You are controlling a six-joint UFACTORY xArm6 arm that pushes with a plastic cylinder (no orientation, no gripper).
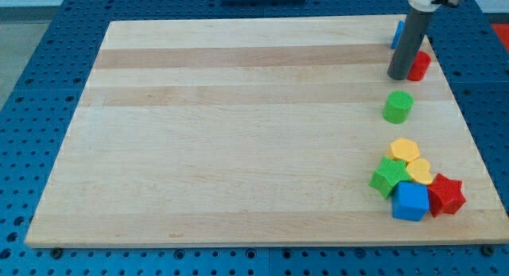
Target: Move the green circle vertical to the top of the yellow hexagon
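The green circle [398, 106] stands on the wooden board at the view's right, upright and alone. The yellow hexagon [405, 149] lies a short way below it, at the top of a cluster of blocks. My tip [397, 75] rests on the board just above the green circle, with a small gap between them. The rod rises toward the view's top right. A red block [419, 65] sits right beside the tip on its right, partly hidden by the rod.
Below the hexagon cluster a yellow block [419, 171], a green star [387, 177], a blue cube [410, 201] and a red star [446, 195]. A blue block [395, 35] peeks out behind the rod. The board's right edge [469, 125] is near.
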